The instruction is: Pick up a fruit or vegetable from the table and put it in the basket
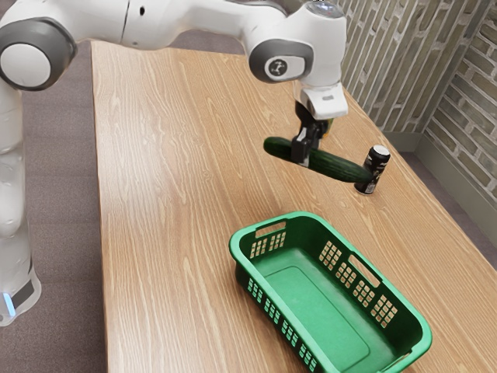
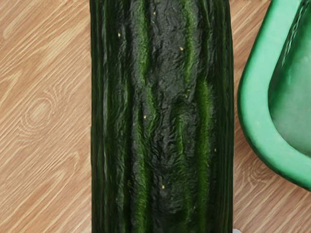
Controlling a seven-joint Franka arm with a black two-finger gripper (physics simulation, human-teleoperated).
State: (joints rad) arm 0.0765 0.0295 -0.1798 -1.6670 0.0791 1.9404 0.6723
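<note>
I start with the wooden table [image 1: 171, 233], the broad surface under the green basket [image 1: 311, 303]; the patterned wall [image 1: 396, 70] rises past the table's edge, toward the exterior view's right from the basket; my white arm [image 1: 85, 15] comes in from the exterior view's upper left and reaches out over the wood beyond the basket's far end. The basket itself stands upright on the table, its open top facing up, with handle slots and rows of small openings cut in its walls; next in size is the cucumber [image 1: 334, 165], long and dark green, up off the table beyond the basket's far end and outside its rim; in my wrist view it lies right under the hand, lengthwise across the picture, with a strip of wood showing between it and the basket's rounded corner. My gripper [image 1: 303, 155] has the cucumber pinched between its two black fingers, one on either side of the body, well in from both ends; the smallest thing I see is the black can [image 1: 378, 162], upright on the table beyond the basket's far end; one tip of the cucumber overlaps it in the exterior view, and I cannot tell whether they touch.
</note>
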